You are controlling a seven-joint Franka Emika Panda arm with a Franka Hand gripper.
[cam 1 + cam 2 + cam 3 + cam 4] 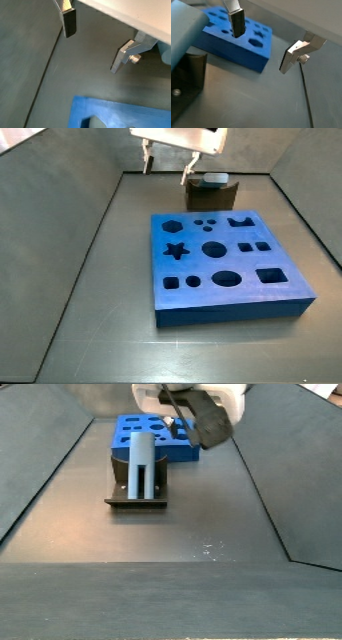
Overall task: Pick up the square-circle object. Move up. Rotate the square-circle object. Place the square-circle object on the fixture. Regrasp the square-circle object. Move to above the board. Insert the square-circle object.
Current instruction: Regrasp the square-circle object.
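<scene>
The square-circle object (140, 462), a slim light blue-grey peg, stands upright on the dark fixture (136, 496). In a side view only its top (214, 178) shows above the fixture (211, 196). My gripper (168, 173) hangs open above the floor beside the fixture, apart from the peg. In the first wrist view the gripper (92, 53) (260, 54) has only bare floor between its fingers. The blue board (225, 263) lies flat with dark shaped cut-outs, and it also shows as the board (234, 42) under one finger. The peg is at the left edge of the second wrist view.
Sloped grey walls (60, 218) enclose the dark floor on all sides. A dark part of the fixture (191, 72) shows at the edge of a wrist view. The board (150, 432) lies just behind the fixture.
</scene>
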